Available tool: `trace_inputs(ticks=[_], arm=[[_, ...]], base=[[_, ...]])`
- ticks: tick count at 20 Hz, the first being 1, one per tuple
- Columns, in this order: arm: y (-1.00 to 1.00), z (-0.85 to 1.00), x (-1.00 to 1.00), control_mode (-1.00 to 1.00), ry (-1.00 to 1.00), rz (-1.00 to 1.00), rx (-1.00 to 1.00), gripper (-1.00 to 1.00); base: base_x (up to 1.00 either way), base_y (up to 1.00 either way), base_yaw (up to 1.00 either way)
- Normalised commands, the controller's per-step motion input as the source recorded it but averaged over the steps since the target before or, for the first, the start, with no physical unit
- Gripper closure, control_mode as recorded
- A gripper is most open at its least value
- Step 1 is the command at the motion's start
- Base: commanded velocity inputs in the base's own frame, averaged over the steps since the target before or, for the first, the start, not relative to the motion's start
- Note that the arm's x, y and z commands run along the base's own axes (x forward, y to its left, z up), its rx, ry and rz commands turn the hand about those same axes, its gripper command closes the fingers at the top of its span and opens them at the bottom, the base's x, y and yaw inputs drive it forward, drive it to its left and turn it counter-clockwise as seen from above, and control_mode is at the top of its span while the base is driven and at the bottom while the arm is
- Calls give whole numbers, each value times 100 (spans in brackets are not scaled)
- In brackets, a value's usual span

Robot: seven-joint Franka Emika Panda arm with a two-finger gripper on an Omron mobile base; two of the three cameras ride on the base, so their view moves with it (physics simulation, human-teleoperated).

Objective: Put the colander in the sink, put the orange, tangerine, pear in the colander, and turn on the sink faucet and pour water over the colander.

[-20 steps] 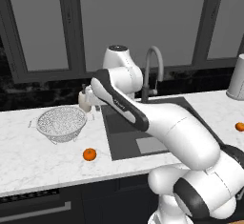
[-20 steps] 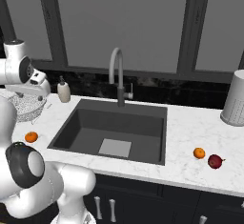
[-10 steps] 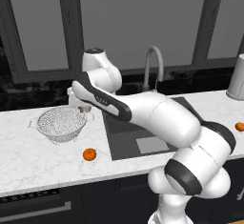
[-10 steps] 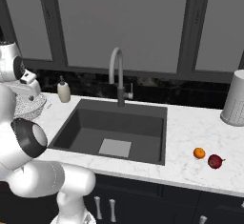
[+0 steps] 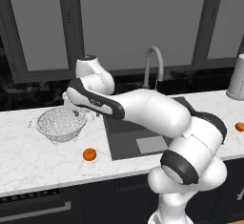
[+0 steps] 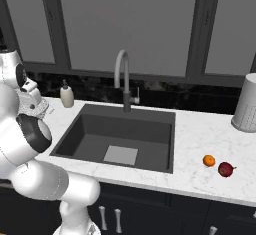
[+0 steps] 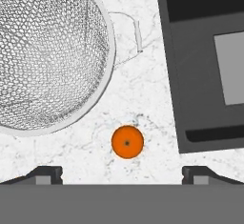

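Note:
The colander (image 7: 47, 56), a round mesh bowl with wire handles, stands on the counter left of the sink (image 7: 205, 99). My gripper (image 7: 121, 175) hangs open above the counter between them, with nothing between its fingertips (image 7: 45, 174). Straight below it lies a bright orange round fruit (image 7: 127, 142); whether it is the orange or the tangerine I cannot tell. From the left base camera the hand (image 5: 70, 105) is over the right rim of the colander (image 5: 59, 123). A second orange fruit (image 6: 209, 160) and the dark red pear (image 6: 226, 169) lie right of the sink (image 6: 80, 134). The faucet (image 6: 122, 79) stands behind the basin.
A white soap dispenser (image 6: 66, 95) stands at the sink's back left corner. A grey perforated canister (image 6: 247, 110) stands at the far right of the counter. My arm stretches across the left part of the sink.
The arm has swung a little further left near the colander's right rim. The gripper has stayed open. The fruits and colander have not moved.

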Motion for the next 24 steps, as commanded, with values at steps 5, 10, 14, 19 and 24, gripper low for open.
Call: trace_inputs(ticks=[5, 10, 14, 19, 24], arm=[[5, -19, 21, -100, 0, -2, 0, -100], [0, -13, 19, -100, 0, -3, 0, -100], [0, -6, 13, -100, 0, -5, 0, -100], [5, -21, 14, -100, 0, -6, 0, -100], [12, -28, 18, -100, 0, -5, 0, -100]], base=[[0, 0, 0], [0, 0, 0], [0, 0, 0], [0, 0, 0], [0, 0, 0]])
